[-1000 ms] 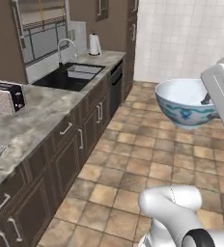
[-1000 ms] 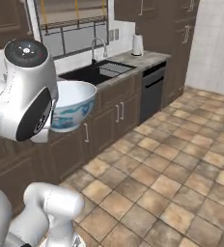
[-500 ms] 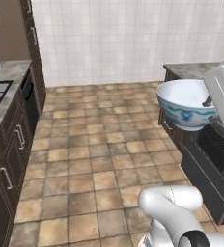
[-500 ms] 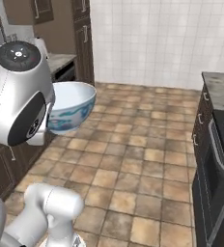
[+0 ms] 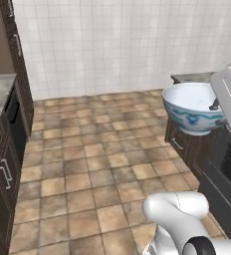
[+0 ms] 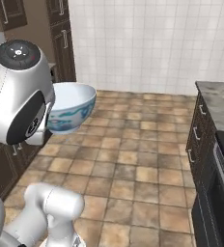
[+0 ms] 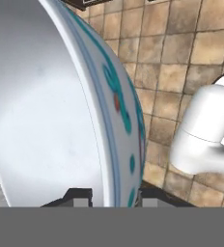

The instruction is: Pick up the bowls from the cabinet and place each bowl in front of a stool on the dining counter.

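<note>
The gripper (image 7: 115, 195) is clamping the white floral bowl's (image 5: 192, 107) rim mid-frame, carrying it, not yet placed.

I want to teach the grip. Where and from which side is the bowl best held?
By the rim. The bowl is deep and wide, so a claw cannot span it; one finger goes inside the wall and one outside, coming from the side, tilted slightly down. The hand view shows this pinch on the thin wall.
</note>
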